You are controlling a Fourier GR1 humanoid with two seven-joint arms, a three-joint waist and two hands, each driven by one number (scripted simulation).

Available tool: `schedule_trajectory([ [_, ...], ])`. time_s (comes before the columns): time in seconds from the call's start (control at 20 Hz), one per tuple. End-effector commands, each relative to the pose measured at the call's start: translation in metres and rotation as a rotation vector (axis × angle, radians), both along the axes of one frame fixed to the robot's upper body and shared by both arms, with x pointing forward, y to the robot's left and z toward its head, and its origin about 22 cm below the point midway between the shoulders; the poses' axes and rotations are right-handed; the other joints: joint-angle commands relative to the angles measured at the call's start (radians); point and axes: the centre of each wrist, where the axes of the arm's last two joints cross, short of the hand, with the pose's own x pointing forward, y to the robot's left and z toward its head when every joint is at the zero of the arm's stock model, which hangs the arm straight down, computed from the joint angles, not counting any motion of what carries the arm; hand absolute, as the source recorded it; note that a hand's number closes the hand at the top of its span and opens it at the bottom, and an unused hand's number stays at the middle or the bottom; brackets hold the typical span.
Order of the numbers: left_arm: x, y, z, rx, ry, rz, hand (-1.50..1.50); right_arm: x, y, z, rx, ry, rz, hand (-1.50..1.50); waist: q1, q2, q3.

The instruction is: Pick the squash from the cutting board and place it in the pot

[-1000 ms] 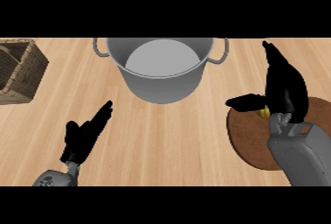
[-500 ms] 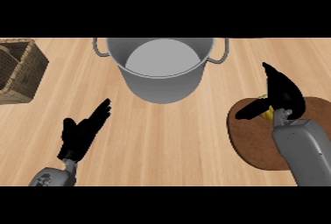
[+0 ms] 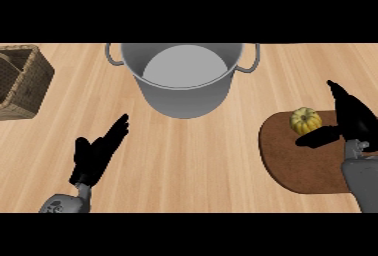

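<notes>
Bright, even light covers the bench (image 3: 193, 161); the pot (image 3: 184, 99) shows an outer wall darker grey than its pale inside.

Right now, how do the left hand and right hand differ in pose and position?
The left hand sits over bare counter, far from the squash; the right hand is over the cutting board, just right of the squash. The left hand's thumb lies close to its fingers; the right hand's thumb sticks out toward the squash. Both are open, holding nothing.

Pale wood-grain counter (image 3: 207, 165) fills the view; a woven wicker basket (image 3: 18, 82) sits at its left edge
</notes>
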Motion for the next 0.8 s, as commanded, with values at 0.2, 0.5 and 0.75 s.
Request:
schedule_trajectory([
  [0.2,0.004,0.006,-0.009,-0.005,0.017,0.002,0.00,-0.021,-0.014,-0.002,0.171,-0.067,0.064,-1.50,-0.002,0.002,-0.002],
  [0.5,-0.011,-0.001,-0.011,-0.001,0.019,-0.005,0.00,-0.020,-0.020,-0.026,0.344,-0.148,0.061,-1.50,0.003,0.002,-0.001],
  [0.75,0.014,-0.017,0.014,0.015,0.011,-0.005,0.00,-0.023,-0.050,-0.056,0.387,-0.170,0.023,-1.50,0.001,0.003,-0.001],
])
